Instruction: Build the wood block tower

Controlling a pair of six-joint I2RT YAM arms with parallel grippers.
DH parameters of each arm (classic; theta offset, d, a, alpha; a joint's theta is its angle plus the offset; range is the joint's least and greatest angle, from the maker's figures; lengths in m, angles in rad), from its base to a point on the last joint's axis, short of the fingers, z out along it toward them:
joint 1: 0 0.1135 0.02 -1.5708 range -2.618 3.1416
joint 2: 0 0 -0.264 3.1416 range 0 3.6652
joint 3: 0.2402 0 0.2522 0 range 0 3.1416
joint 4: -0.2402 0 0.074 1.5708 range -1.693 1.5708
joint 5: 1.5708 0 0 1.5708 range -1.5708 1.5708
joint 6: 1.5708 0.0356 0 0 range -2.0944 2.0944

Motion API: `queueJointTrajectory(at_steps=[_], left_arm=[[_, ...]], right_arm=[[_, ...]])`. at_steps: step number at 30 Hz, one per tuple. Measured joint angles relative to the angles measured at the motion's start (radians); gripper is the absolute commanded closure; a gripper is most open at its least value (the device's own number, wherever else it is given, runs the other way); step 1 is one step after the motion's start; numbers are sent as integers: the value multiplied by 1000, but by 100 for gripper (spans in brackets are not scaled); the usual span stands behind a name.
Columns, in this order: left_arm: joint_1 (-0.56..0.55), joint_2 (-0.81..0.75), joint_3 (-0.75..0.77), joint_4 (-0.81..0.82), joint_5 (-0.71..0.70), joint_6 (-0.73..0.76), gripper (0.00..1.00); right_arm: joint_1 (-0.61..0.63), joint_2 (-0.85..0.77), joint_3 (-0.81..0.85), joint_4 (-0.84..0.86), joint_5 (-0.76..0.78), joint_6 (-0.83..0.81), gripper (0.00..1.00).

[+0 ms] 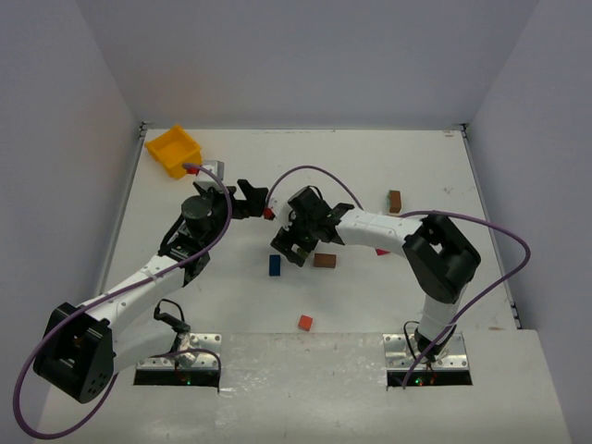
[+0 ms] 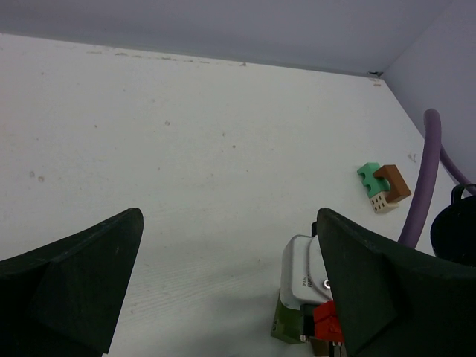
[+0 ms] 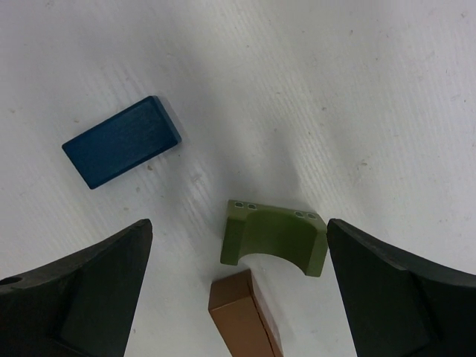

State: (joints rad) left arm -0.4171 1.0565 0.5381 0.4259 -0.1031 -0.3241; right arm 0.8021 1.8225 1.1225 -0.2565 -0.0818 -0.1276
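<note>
No tall stack shows. My right gripper (image 3: 238, 227) is open and hovers over an olive green arch block (image 3: 275, 239) that lies flat between its fingers, apart from both. A brown block (image 3: 245, 316) lies just below the arch and a blue block (image 3: 121, 141) to the upper left. In the top view the right gripper (image 1: 296, 242) is mid-table, with the blue block (image 1: 275, 265) and brown block (image 1: 324, 260) beside it. My left gripper (image 1: 248, 199) is open and empty, just left of it. A small cluster of green, brown and pale blocks (image 2: 383, 186) sits farther right.
A yellow bin (image 1: 173, 148) stands at the back left. An orange-red block (image 1: 304, 322) lies near the front. A magenta block (image 1: 381, 251) peeks from under the right arm. The right wrist's camera housing (image 2: 305, 279) is close to my left gripper's right finger (image 2: 379, 282).
</note>
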Motion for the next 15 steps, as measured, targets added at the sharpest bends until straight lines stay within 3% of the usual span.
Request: queueJointTrajectory(at_steps=[15], left_arm=[[7, 0, 0, 0, -4, -8, 0]], right_arm=[[30, 0, -5, 24, -91, -139, 1]])
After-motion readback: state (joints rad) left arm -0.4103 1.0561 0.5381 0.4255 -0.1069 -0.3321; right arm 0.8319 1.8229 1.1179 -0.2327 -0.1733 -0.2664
